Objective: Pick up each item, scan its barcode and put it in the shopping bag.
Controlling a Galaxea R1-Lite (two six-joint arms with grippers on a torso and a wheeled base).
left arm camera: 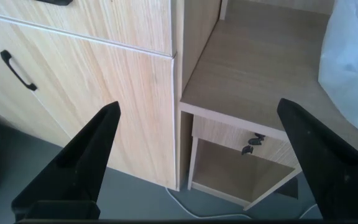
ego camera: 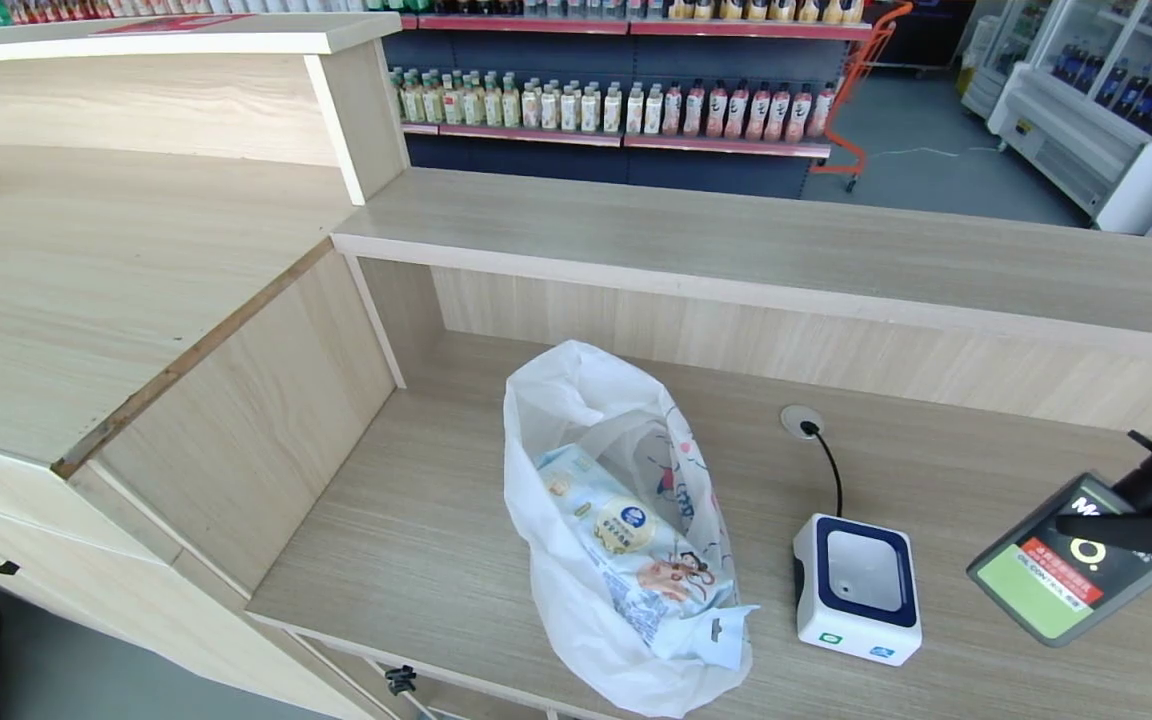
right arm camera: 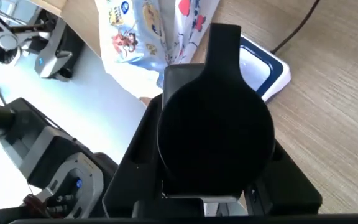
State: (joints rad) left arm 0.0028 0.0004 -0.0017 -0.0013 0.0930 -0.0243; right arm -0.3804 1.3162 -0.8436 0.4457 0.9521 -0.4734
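One dark pump bottle (ego camera: 1061, 565) is clamped in the right gripper (ego camera: 1131, 505) over the right end of the counter (ego camera: 406, 540), at about 3 o'clock from the scanner (ego camera: 856, 590) in the head view. Its long axis runs from roughly 8 o'clock to 2 o'clock, and its labelled face is turned up toward the head camera. The label has a green panel at the lower end, a red band with white print across the middle and white lettering on black above. The black fingers close on the bottle's 2 o'clock end, one lying across the printed face, and the rest of the bottle juts out past them toward the scanner.

The scanner sits flat with its window up, and its cable (ego camera: 829, 470) leads off at 12 o'clock. At its 9 o'clock the white shopping bag (ego camera: 536, 470) lies open with a pale printed packet (ego camera: 626, 540) inside.

The left gripper (left arm camera: 199, 109) hangs with fingers spread wide on nothing, beyond the counter's corner by a cabinet door (left arm camera: 104, 81).
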